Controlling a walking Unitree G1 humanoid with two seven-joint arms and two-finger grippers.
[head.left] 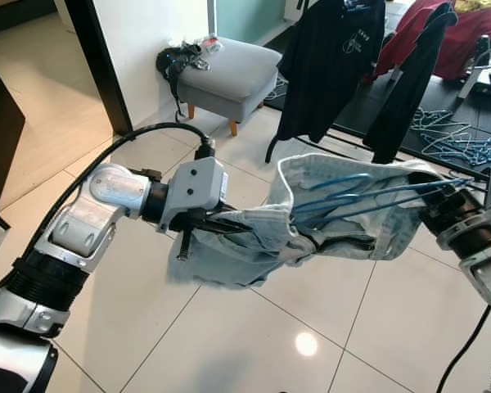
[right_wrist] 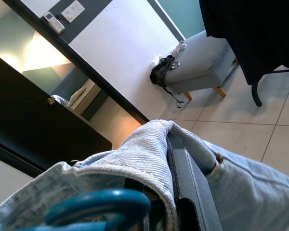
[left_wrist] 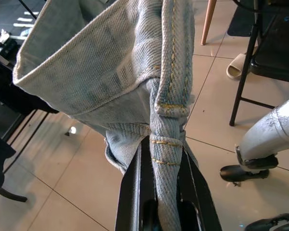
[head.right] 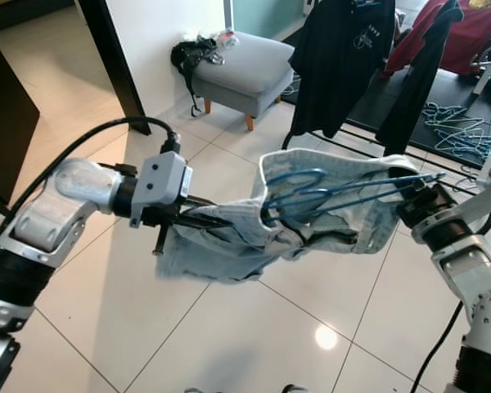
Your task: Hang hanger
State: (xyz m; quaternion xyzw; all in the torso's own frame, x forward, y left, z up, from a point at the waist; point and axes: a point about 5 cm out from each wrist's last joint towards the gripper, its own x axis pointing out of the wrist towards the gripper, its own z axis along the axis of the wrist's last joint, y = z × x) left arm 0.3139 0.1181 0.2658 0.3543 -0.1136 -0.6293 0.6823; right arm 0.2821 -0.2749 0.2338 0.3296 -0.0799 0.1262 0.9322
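Left pincer: arm bent, reaching across the body, fingers clenched on a bunched seam of pale denim shorts. Right pincer: wrist raised, clamped on the opposite waistband edge, fingertips hidden by cloth. Blue hanger: inside the stretched shorts, hook partly covered. Behind: grey footstool, dark garments on a rack, loose blue hangers on the floor.
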